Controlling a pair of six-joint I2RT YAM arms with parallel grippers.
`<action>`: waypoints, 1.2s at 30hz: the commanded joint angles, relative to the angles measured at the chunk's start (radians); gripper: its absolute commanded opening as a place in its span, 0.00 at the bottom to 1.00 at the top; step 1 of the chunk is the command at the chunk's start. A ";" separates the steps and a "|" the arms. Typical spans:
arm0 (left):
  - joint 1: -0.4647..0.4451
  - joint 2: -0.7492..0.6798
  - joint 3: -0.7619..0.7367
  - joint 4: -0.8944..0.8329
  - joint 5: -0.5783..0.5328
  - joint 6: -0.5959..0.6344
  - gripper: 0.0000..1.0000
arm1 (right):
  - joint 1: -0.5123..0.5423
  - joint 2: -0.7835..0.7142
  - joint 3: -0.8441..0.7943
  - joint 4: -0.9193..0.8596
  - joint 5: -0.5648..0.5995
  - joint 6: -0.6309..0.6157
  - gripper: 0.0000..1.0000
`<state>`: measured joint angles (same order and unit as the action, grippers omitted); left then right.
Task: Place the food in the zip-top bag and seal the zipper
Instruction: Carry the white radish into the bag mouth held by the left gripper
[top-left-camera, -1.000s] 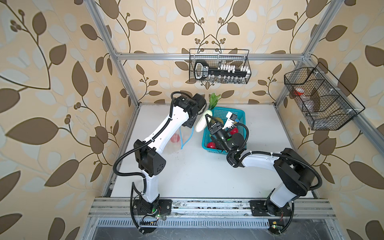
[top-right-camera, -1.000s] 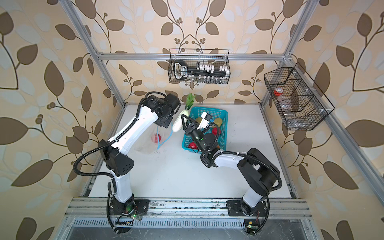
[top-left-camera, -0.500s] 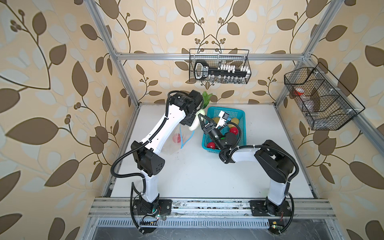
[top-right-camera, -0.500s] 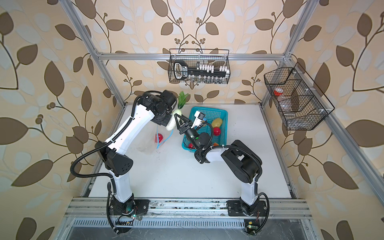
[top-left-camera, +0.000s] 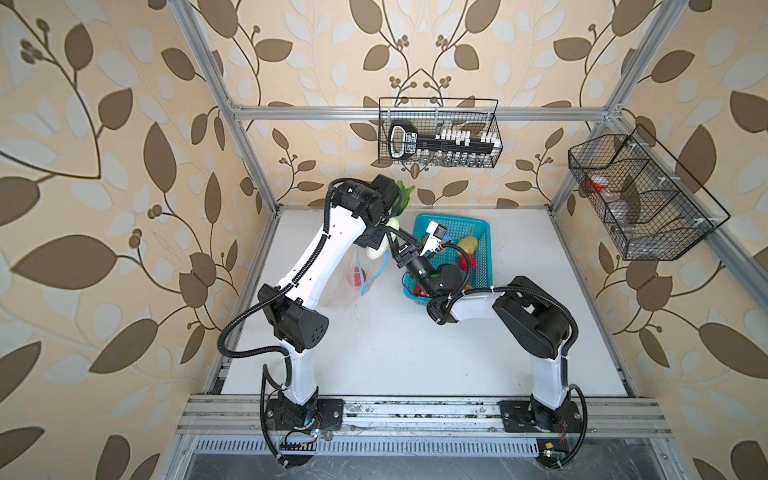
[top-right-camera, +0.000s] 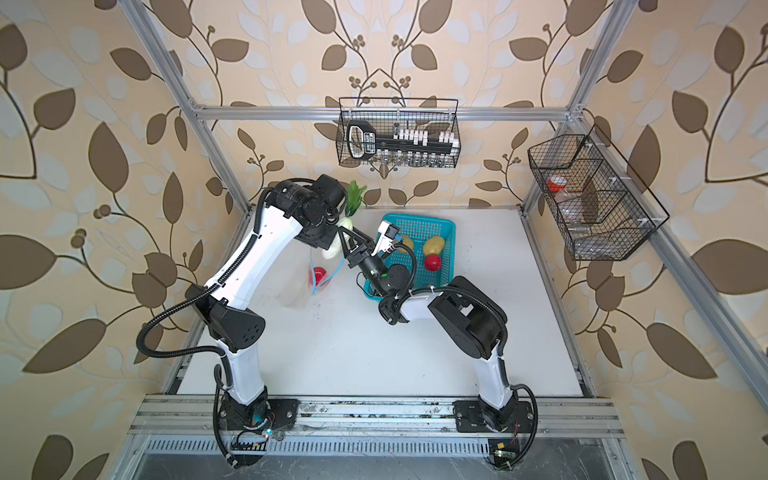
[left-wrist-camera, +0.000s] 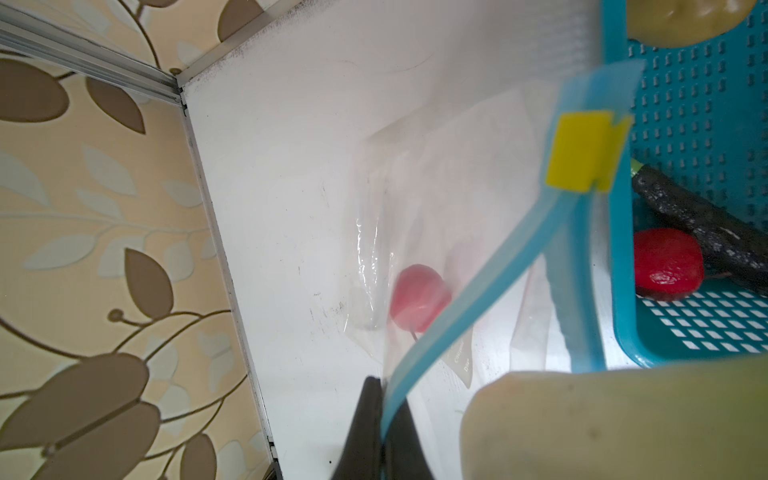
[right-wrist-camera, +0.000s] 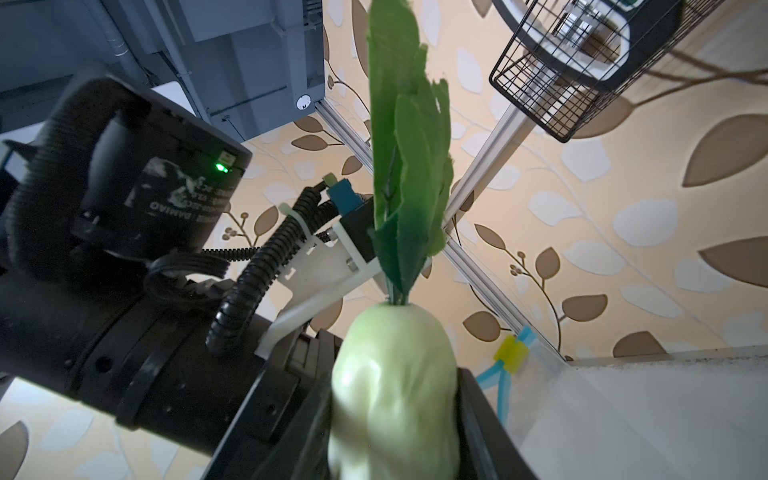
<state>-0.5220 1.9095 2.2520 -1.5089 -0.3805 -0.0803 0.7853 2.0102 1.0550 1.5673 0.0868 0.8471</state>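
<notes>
My left gripper (left-wrist-camera: 380, 382) is shut on the light-blue zipper (left-wrist-camera: 478, 282) and holds the mouth of the clear zip-top bag (top-left-camera: 349, 291) up off the table. The yellow slider (left-wrist-camera: 582, 153) sits at the strip's far end. One red tomato (top-left-camera: 356, 276) lies inside the bag. My right gripper (top-left-camera: 390, 239) is shut on the white radish (right-wrist-camera: 395, 382) with green leaves (right-wrist-camera: 407, 158), just above the bag mouth and close against the left wrist. Potatoes (top-right-camera: 434, 245), a tomato (top-right-camera: 433, 262) and the dark eggplant (left-wrist-camera: 698, 220) lie in the turquoise basket (top-left-camera: 453, 216).
The basket stands right next to the bag. A wire basket (top-left-camera: 436, 133) hangs on the back wall and another (top-left-camera: 640, 199) on the right wall. Aluminium frame posts stand at the table's back corners.
My right arm has carried the white radish leftward from above the basket to the bag mouth. The left arm has shifted a little with the bag edge.
</notes>
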 joint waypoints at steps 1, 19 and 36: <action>-0.016 -0.029 0.038 -0.002 0.034 0.005 0.00 | 0.039 0.033 0.023 0.042 -0.049 -0.033 0.00; -0.010 -0.043 0.058 0.010 -0.031 0.007 0.00 | 0.124 -0.142 -0.014 -0.685 0.161 -0.258 0.00; -0.041 -0.103 0.031 0.034 -0.028 0.054 0.00 | 0.015 0.050 0.586 -1.567 0.006 -0.105 0.10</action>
<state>-0.5434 1.8465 2.2795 -1.4597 -0.4004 -0.0437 0.8104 2.0178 1.6440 0.0906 0.1551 0.6998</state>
